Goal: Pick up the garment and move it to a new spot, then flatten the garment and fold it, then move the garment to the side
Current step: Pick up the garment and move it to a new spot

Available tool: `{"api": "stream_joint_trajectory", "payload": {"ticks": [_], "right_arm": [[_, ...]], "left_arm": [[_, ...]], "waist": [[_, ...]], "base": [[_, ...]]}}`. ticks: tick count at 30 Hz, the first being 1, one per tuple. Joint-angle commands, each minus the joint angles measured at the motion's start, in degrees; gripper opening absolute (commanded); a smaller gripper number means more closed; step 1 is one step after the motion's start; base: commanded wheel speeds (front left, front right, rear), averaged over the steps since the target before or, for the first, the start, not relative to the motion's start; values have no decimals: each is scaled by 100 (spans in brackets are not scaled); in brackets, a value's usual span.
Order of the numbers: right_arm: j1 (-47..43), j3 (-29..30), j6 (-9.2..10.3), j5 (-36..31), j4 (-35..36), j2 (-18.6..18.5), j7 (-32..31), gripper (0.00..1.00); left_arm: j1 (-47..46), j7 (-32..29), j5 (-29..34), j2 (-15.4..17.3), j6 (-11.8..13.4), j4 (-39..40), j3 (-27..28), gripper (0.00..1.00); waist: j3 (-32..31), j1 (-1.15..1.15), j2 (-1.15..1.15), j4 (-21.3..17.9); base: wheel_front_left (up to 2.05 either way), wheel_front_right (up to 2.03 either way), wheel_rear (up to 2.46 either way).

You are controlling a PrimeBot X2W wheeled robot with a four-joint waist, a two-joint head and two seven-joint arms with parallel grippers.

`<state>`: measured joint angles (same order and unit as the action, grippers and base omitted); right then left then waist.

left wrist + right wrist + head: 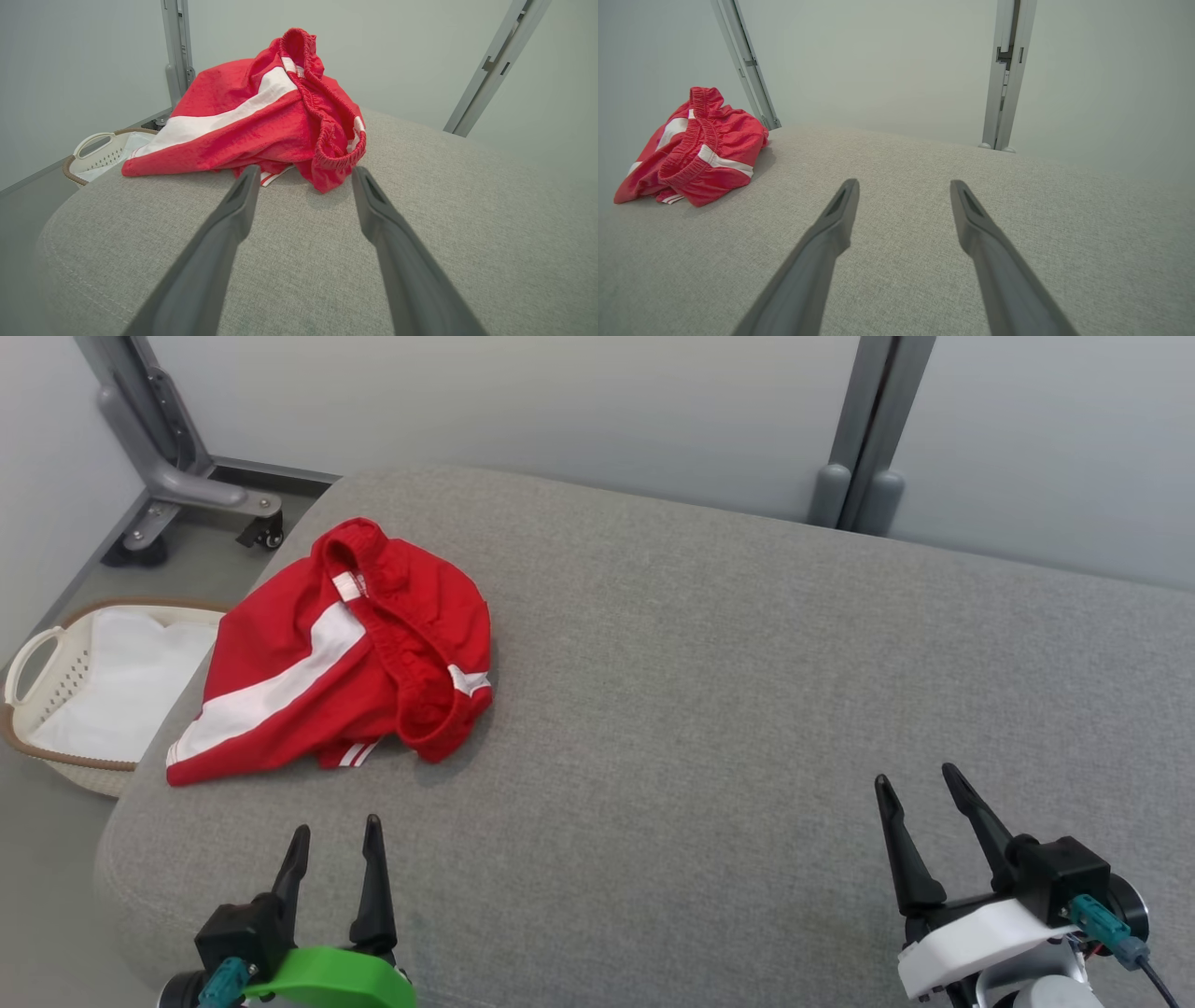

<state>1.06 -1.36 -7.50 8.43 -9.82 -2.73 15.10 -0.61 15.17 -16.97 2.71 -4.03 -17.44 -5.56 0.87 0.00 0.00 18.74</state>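
The garment (345, 653) is a pair of red shorts with white stripes, lying crumpled near the far left corner of the grey cushioned surface (728, 709). My left gripper (336, 829) stands open at the near left, a short way in front of the shorts, with nothing between its fingers. In the left wrist view the garment (261, 116) lies just beyond the open left gripper (304, 171). My right gripper (917, 778) stands open at the near right, far from the shorts. From the right wrist, the garment (696, 149) sits far left of the right gripper (903, 183).
A white laundry basket (37, 681) with a brown rim and white cloth inside sits on the floor left of the surface, also seen as a basket (100, 151) from the left wrist. A grey wheeled stand (177, 476) is at the back left. A grey post (864, 439) rises behind.
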Motion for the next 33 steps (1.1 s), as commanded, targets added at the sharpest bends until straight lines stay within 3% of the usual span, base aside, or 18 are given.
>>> {"api": "stream_joint_trajectory", "payload": {"ticks": [1,10,16,25,33], "right_arm": [[48,7,2,-15,6,-28,10,100],[85,-28,2,-94,25,-27,10,100],[174,-128,2,-175,16,-28,10,100],[366,-260,2,-303,18,-28,10,100],[529,-291,2,-423,25,-28,10,100]], "left_arm": [[-41,-2,23,32,19,13,33,100],[-706,-2,355,83,-66,-18,284,100],[-1681,-3,370,276,-228,-753,253,100],[-2750,-474,95,441,-349,-2332,-369,100],[-3012,-474,-318,456,-350,-3115,-1047,100]], "waist": [[3,0,0,-23],[135,0,0,-128],[245,0,0,-242],[604,0,0,-525],[937,0,0,-709]], "base": [[0,0,0],[0,0,0],[0,0,0],[0,0,0],[0,0,0]]}}
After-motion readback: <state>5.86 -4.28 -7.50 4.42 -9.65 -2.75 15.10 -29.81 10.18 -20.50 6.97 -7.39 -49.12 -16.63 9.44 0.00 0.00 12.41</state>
